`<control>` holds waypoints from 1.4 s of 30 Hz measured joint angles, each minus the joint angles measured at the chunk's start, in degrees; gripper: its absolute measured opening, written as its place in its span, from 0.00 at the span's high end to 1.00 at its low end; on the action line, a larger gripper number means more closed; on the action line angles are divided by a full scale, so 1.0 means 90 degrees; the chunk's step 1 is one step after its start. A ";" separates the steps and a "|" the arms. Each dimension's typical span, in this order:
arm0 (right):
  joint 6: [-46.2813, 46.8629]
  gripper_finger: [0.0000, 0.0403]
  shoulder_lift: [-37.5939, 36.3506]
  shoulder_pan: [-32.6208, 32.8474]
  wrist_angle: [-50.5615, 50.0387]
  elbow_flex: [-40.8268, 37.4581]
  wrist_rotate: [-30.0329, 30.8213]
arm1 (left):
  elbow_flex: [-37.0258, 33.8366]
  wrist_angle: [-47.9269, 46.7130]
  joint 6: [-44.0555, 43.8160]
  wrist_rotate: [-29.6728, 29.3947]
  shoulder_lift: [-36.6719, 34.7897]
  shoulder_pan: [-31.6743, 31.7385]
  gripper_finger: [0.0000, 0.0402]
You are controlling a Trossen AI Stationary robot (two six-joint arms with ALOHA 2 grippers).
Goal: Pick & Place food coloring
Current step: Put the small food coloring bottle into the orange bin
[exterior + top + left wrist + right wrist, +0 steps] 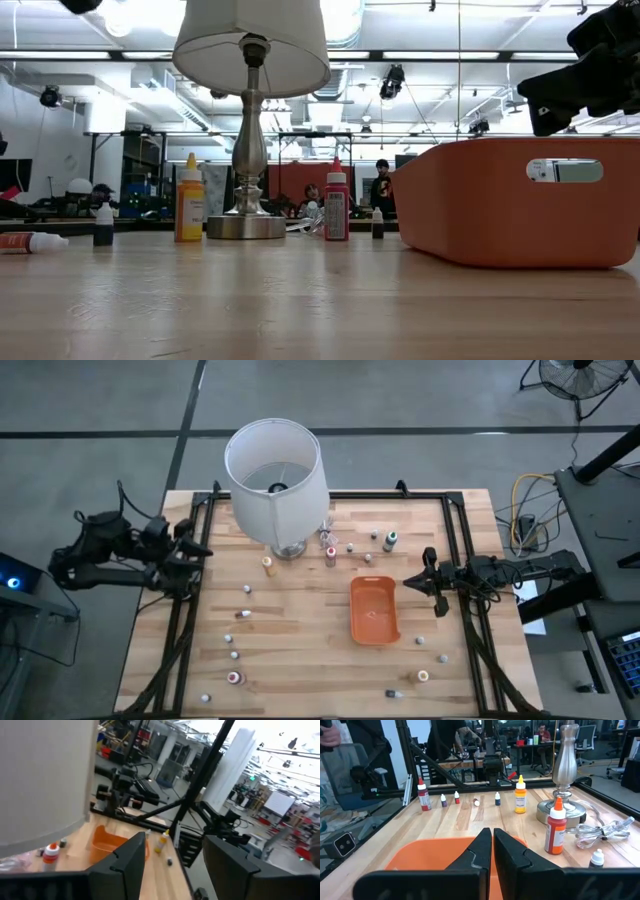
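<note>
Right gripper (492, 851), jaws together, hovers over the orange tray (374, 610); left gripper (172, 865), jaws apart, seemingly empty, is well off from the scattered food coloring (267, 564)

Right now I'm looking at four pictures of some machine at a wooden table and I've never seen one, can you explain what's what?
It is a robot with two dark arms at a wooden table. One picture looks straight down, one looks level across the tabletop, and two come from cameras on the arms' wrists. The left gripper is moving at the table's left edge, jaws open, holding nothing. The right gripper hovers by the orange tray, jaws shut and empty. A lamp stands at the back. Tiny food coloring bottles are scattered over the wood; none appears to be in the tray.
</note>
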 joint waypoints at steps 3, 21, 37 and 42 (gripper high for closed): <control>-0.0003 0.97 0.0000 0.0002 0.0000 0.0000 -0.0001 | 0.0342 -0.0002 -0.0105 0.0165 0.0360 0.0000 0.58; 0.0004 0.97 0.0000 0.0001 0.0000 0.0000 0.0000 | 0.2179 -0.0882 -0.1494 0.0425 0.2229 -0.0860 0.65; 0.0001 0.97 -0.0001 0.0002 0.0000 0.0000 0.0000 | 0.3819 -0.1461 -0.2012 -0.1964 0.3706 -0.3218 0.72; -0.0001 0.97 -0.0001 0.0000 -0.0001 0.0000 0.0000 | 0.4358 -0.1635 -0.1962 -0.2924 0.4329 -0.3835 0.72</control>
